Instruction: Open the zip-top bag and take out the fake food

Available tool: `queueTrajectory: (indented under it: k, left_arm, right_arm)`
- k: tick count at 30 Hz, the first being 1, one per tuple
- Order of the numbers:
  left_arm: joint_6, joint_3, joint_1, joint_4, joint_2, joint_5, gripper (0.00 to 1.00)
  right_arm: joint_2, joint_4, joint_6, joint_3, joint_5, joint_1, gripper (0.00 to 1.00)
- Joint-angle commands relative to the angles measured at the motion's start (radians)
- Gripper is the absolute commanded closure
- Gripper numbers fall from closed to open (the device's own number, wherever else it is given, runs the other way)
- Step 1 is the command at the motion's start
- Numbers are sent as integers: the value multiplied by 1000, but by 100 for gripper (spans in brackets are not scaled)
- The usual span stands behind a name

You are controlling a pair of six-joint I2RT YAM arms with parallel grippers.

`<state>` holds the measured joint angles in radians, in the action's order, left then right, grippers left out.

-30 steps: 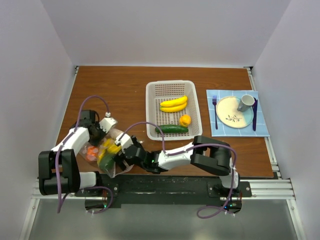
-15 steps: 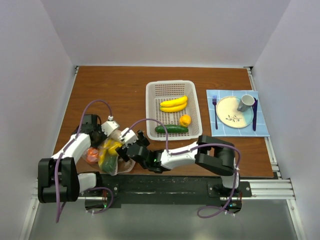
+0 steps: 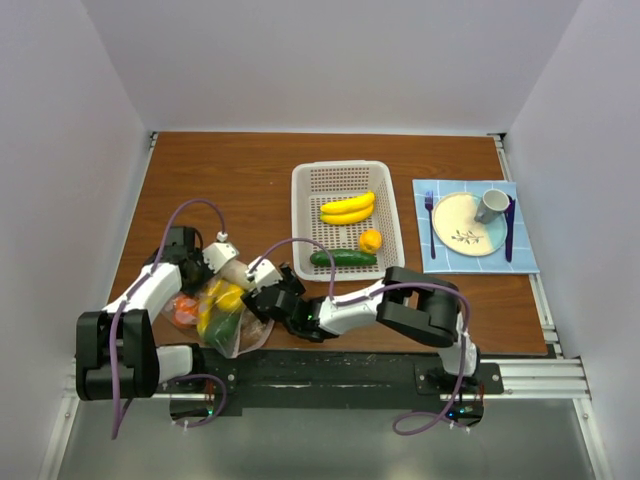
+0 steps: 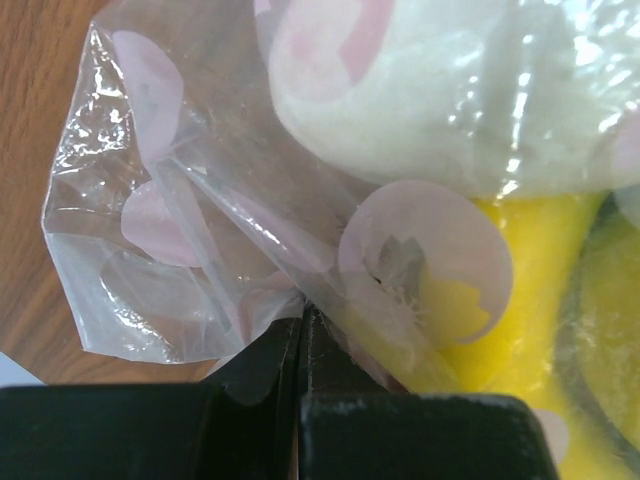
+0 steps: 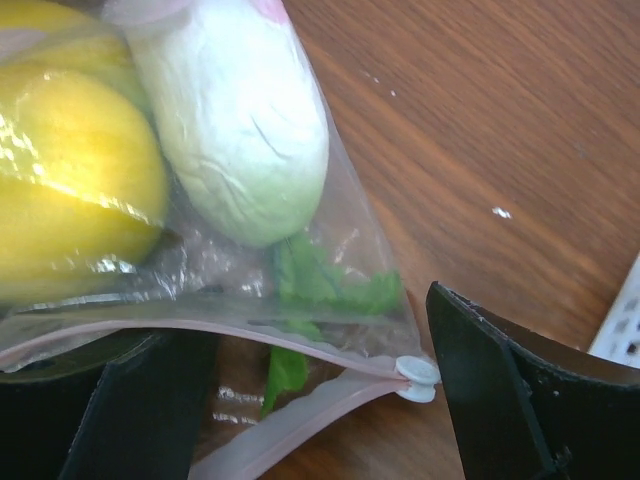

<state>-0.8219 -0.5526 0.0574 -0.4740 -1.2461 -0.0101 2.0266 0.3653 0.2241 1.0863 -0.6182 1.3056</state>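
Crumpled clear pink-dotted zip-top bag (image 3: 238,333), fake food (image 3: 228,298) inside

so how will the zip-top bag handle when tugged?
Probably floppy: the zip-top bag is thin crinkled film, bunched where the left gripper pinches it. Likely slippery, judging by its glossy glare. The loose fake food inside may shift, so it could sag unevenly.

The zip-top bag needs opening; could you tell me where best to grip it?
Probably the white slider ending the pink zip strip, approached from the table side: it juts past the zip-top bag corner as a firm knob, while the film is slack.
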Motion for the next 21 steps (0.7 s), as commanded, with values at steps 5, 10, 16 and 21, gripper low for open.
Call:
queueTrajectory:
  k: [5,10,16,21]
  left_arm:
    - [35,-4,-2,-28,-58,-8,100]
    - [40,-4,-2,-31,-58,-11,100]
    - [38,-1,-2,-29,-58,-7,100]
    - [36,-4,-1,-28,-62,-5,100]
  right_arm:
    - [-212,35,99,-101,-2,63,25]
    - [-177,29,110,-100,24,103,47]
    - [-147,12,142,-98,58,112,60]
    - [-129,3,143,-94,37,112,56]
